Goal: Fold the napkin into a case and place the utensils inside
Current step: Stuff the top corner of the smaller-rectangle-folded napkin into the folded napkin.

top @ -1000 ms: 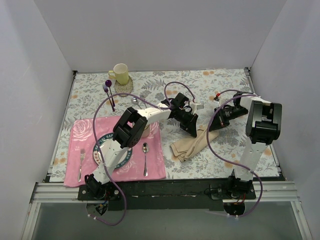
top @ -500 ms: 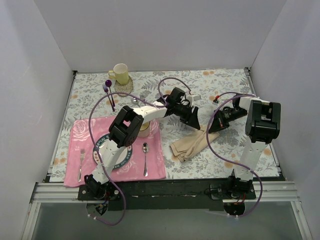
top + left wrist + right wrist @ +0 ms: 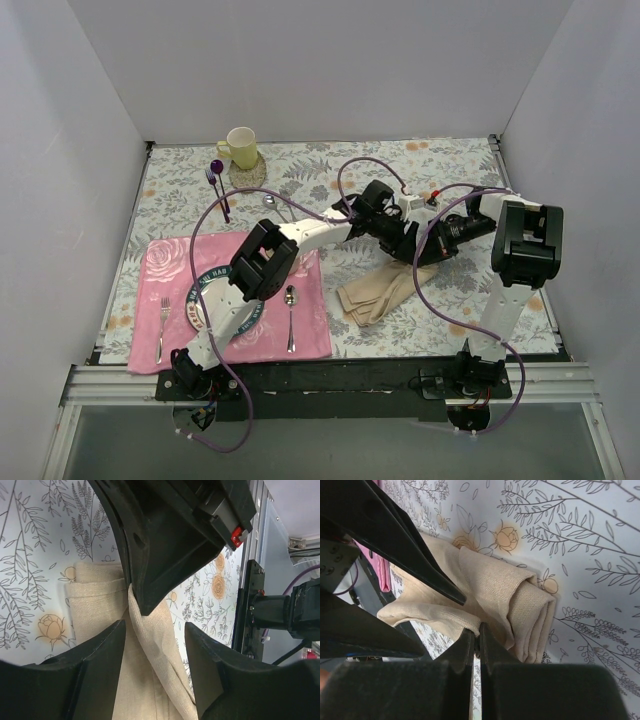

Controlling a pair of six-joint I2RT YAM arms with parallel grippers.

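Note:
The beige napkin (image 3: pixel 383 290) lies partly folded and bunched on the grey floral tablecloth, right of the pink placemat. My right gripper (image 3: pixel 476 632) is shut on an edge of the napkin (image 3: pixel 515 592) and holds a fold of it raised. My left gripper (image 3: pixel 155 652) stands open just above the napkin (image 3: pixel 150 685), straddling that raised fold and gripping nothing. The two grippers meet above the cloth's far end (image 3: pixel 415 245). The small silver spoon (image 3: pixel 290 315) and small fork (image 3: pixel 162 328) lie on the placemat.
The pink placemat (image 3: pixel 310 335) carries a plate (image 3: pixel 197 312) half hidden under the left arm. A yellow mug (image 3: pixel 240 148), a purple-handled fork (image 3: pixel 219 190) and a lone silver spoon (image 3: pixel 270 201) sit at the back left. White walls enclose the table.
My left gripper has opened, let go of the napkin and swung right, up beside the right gripper. The right gripper stays shut on the cloth.

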